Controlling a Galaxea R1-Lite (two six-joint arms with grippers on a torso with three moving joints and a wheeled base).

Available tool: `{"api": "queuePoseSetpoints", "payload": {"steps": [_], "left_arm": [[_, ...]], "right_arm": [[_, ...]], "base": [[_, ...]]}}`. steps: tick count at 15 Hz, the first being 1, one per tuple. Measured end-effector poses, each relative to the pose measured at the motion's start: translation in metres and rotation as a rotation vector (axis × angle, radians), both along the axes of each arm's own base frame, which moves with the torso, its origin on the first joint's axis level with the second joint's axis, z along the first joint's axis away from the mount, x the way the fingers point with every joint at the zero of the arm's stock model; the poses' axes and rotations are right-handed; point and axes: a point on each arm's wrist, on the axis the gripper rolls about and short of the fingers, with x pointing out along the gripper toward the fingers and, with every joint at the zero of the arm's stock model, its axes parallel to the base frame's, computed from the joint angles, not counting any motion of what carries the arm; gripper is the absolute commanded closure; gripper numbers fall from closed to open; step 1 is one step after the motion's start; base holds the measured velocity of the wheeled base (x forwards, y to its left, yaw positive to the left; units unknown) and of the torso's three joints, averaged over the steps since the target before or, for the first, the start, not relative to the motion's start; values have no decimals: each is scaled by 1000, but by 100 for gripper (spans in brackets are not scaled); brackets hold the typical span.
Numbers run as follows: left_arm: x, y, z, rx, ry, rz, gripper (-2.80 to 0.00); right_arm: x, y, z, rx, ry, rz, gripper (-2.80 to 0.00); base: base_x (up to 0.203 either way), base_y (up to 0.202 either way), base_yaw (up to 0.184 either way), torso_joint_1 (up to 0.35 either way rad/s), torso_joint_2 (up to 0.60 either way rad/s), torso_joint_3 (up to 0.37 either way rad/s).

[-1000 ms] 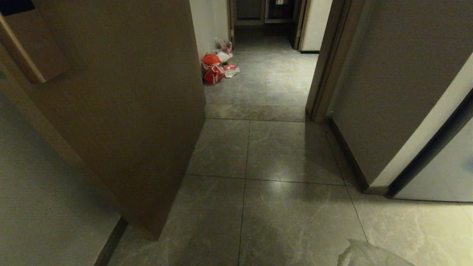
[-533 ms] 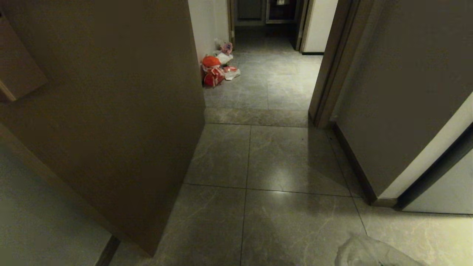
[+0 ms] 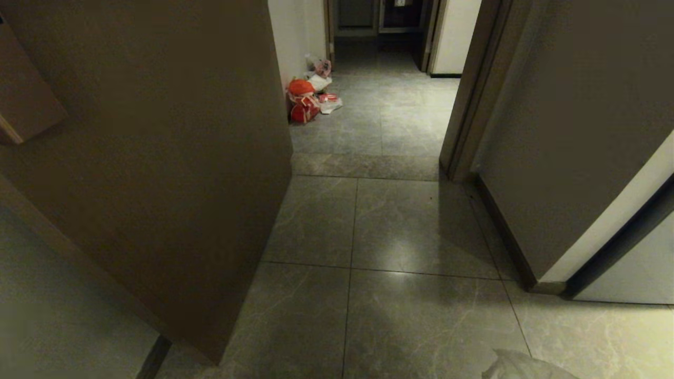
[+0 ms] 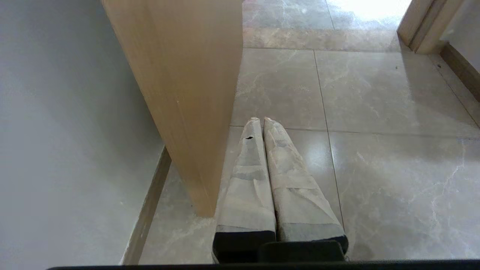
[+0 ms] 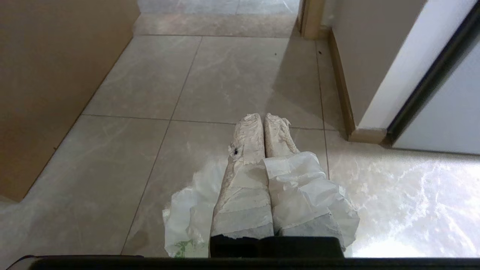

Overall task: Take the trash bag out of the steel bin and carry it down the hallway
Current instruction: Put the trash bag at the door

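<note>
The trash bag (image 5: 307, 187), thin crinkled whitish plastic, is bunched over one finger of my right gripper (image 5: 262, 117) and hangs down beneath it. That gripper is shut on the bag, its taped fingertips pressed together well above the floor. In the head view only the bag's top (image 3: 526, 366) pokes in at the lower right. My left gripper (image 4: 261, 119) is shut with nothing in it, held low beside a wooden panel (image 4: 187, 93). The hallway's grey marbled tiles (image 3: 410, 231) run ahead. The steel bin is out of view.
A tall brown panel (image 3: 158, 158) walls off the left side. A heap of red and white bags (image 3: 308, 97) lies against the cream wall further on. On the right are a dark door frame (image 3: 468, 105) and a wall corner (image 3: 542, 287).
The whole head view has shifted a little, so the camera moved forward along the passage early on. The bag's top now sits slightly lower at the bottom edge.
</note>
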Motion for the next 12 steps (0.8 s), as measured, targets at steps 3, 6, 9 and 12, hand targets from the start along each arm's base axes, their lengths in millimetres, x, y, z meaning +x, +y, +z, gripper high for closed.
{"api": "queuePoseSetpoints", "payload": {"steps": [3,6,9,12], "left_arm": [[0,0,0,0,0,0,0],[0,0,0,-1,0,1,0],[0,0,0,-1,0,0,0],[0,0,0,-1,1,-1,0]], "right_arm": [[0,0,0,0,-1,1,0],[0,0,0,0,0,2,0],[0,0,0,0,1,0,0],[0,0,0,0,1,0,0]], "base": [[2,-60,7,0,2,1],[0,-192,-1,-1,2,3],[0,-177,-1,2,2,3],[0,-31,-1,0,1,1]]}}
